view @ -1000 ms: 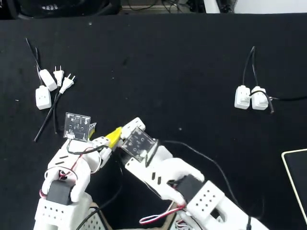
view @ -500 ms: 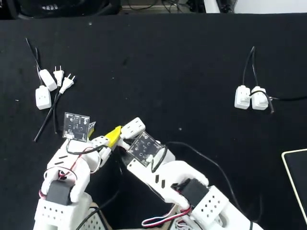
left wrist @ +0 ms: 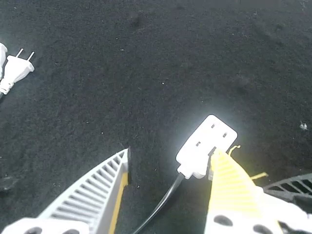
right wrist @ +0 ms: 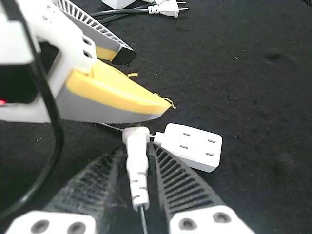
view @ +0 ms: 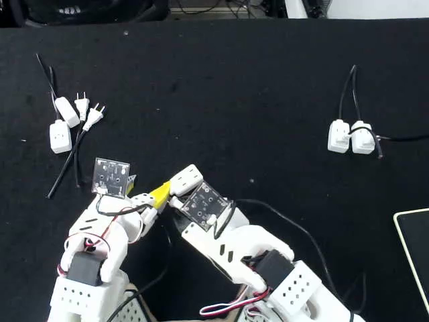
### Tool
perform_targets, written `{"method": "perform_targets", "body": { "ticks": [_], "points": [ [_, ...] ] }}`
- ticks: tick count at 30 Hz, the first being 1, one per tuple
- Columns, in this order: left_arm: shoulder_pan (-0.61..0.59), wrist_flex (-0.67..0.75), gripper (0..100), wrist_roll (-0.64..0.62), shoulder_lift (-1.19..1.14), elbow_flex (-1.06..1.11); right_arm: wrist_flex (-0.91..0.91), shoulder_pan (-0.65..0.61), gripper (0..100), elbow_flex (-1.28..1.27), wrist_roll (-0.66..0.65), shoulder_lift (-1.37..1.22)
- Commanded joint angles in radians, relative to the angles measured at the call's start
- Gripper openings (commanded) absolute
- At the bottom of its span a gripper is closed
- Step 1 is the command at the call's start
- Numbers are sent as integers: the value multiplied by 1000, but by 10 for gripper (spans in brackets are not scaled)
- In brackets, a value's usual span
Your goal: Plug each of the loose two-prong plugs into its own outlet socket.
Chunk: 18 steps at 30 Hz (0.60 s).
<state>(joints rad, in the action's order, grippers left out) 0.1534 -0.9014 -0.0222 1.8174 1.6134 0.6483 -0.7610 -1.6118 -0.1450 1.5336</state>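
A black surface (view: 221, 87) covered nearly the whole frame. At the lower right edge lay a flat dark panel (view: 417, 261) with a pale rounded rim, cut off by the frame. Along the top edge, beyond the surface, sat a dark rounded object (view: 87, 9) at upper left, thin cables (view: 224, 8) near the middle, and something white (view: 375, 8) at upper right.

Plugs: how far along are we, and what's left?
Done: the far-right pair looks joined. In hand: the right claw grips a plug beside the middle socket, whose visible slots are empty; the left claw sits open nearby. Left: that insertion, plus two loose plugs at far left.
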Motion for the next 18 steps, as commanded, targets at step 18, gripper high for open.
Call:
{"method": "perform_targets", "body": {
  "ticks": [18],
  "points": [
    [13,-11,266,15,-9,-12,-9,37,10,85,0,36]
  ]
}}
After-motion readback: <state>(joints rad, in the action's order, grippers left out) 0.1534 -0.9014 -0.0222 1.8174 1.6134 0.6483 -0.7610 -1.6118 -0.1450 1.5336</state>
